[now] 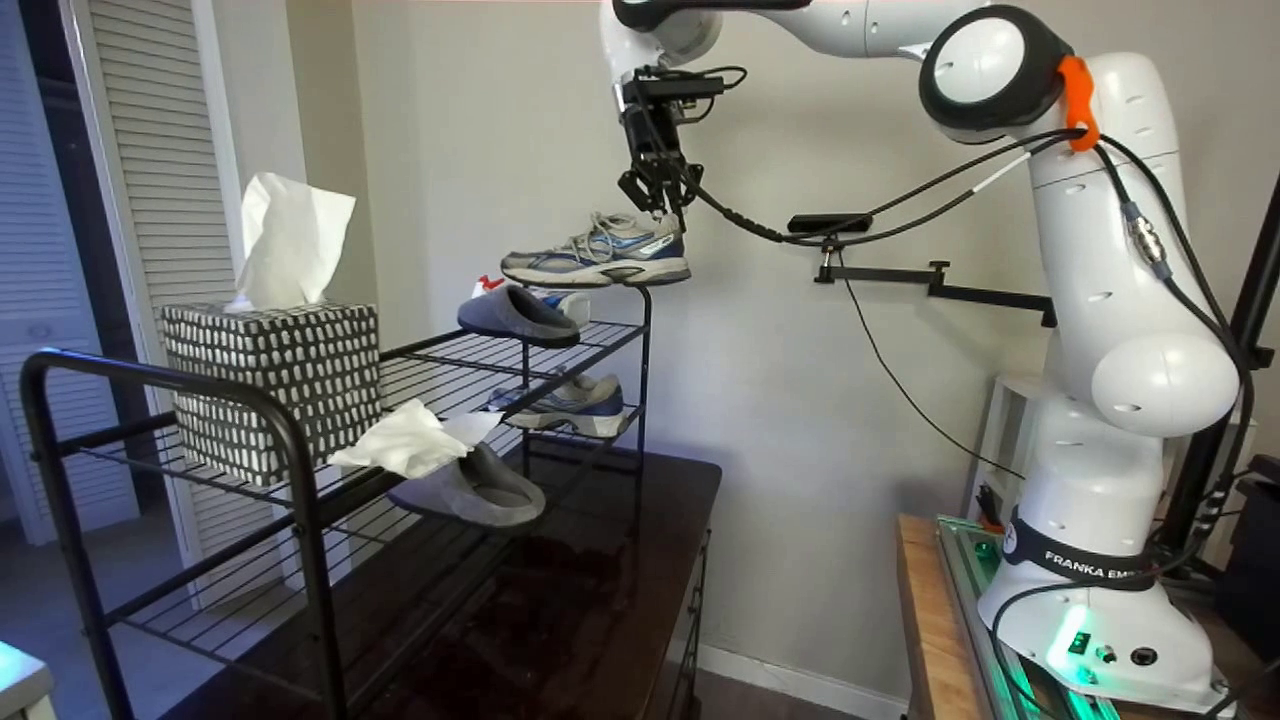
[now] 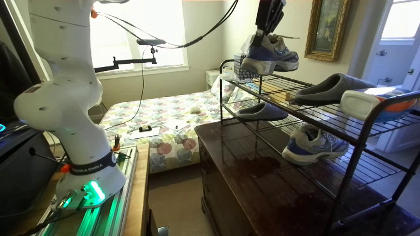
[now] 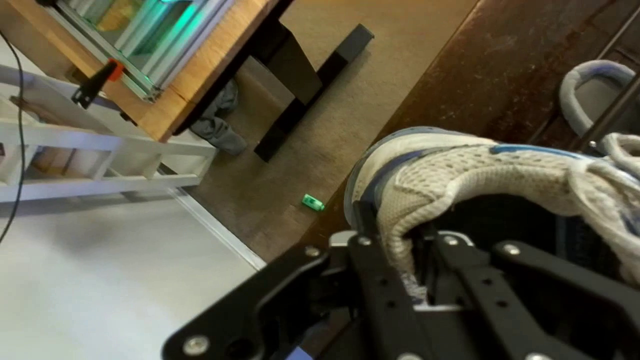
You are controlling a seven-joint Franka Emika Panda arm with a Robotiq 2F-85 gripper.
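In an exterior view, you have the rack [image 1: 315, 560] standing on the surface [image 1: 620, 610], with your arm's base [image 1: 1100, 625] well apart to the right. On the top shelf [image 1: 430, 370], the tissue box [image 1: 275, 385] sits at the near left, a loose tissue [image 1: 415, 440] lies just right of it along the right edge, and the upper slipper [image 1: 520, 315] rests toward the far end, the package [image 2: 364, 101] just beyond. Below, on the lower shelf [image 2: 367, 175], the lower slipper [image 1: 470, 492] lies nearer and the other sneaker [image 1: 580, 405] farther. Above the top shelf's height, your hand [image 3: 396, 225] has the held sneaker [image 1: 597, 255] by its heel, the toe pointing left and the heel right.
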